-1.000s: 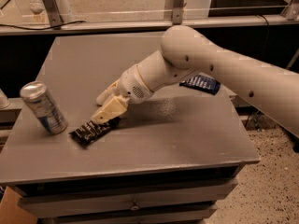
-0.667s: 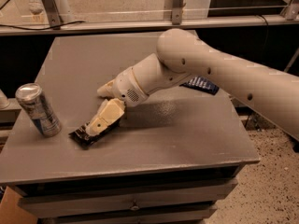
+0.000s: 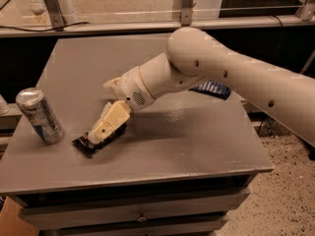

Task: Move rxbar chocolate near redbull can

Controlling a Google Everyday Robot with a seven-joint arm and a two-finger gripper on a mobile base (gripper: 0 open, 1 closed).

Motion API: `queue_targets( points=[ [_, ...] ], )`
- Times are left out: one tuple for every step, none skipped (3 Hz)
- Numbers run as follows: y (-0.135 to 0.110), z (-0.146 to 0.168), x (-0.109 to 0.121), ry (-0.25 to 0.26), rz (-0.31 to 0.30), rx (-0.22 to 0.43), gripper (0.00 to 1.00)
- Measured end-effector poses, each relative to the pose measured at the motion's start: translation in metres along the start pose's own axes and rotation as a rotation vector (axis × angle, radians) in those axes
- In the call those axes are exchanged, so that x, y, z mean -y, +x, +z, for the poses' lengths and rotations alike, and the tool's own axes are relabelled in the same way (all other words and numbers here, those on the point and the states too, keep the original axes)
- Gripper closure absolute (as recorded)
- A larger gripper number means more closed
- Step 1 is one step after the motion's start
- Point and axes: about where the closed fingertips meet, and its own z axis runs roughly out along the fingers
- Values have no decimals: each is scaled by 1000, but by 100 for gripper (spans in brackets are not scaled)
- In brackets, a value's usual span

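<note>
The rxbar chocolate (image 3: 87,143), a flat black wrapper, lies on the grey table (image 3: 197,136) near its front left. My gripper (image 3: 101,130) is right over it, its cream fingers (image 3: 109,122) lying along the bar and covering most of it. The redbull can (image 3: 39,115), silver and blue with a shiny top, stands near the table's left edge, a short gap to the left of the bar. The white arm reaches in from the right.
A dark blue bar wrapper (image 3: 212,88) lies at the right of the table, partly hidden behind the arm. A drawer front (image 3: 142,214) runs below the table top. A metal rail (image 3: 147,26) and a dark gap lie behind the table.
The gripper and the black bar have stayed in about the same place. The view has not shifted, and the can sits in about the same place in the frame.
</note>
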Motion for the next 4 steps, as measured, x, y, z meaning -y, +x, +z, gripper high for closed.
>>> queue_targets(
  points=[
    [-9,-29,-5,44,-65,37,0],
    [-11,-82,3,146,-160,90,0],
    [-4,-153,14,288,-234,147,0],
    [8,-214,18,407,-264,177,0]
  ],
)
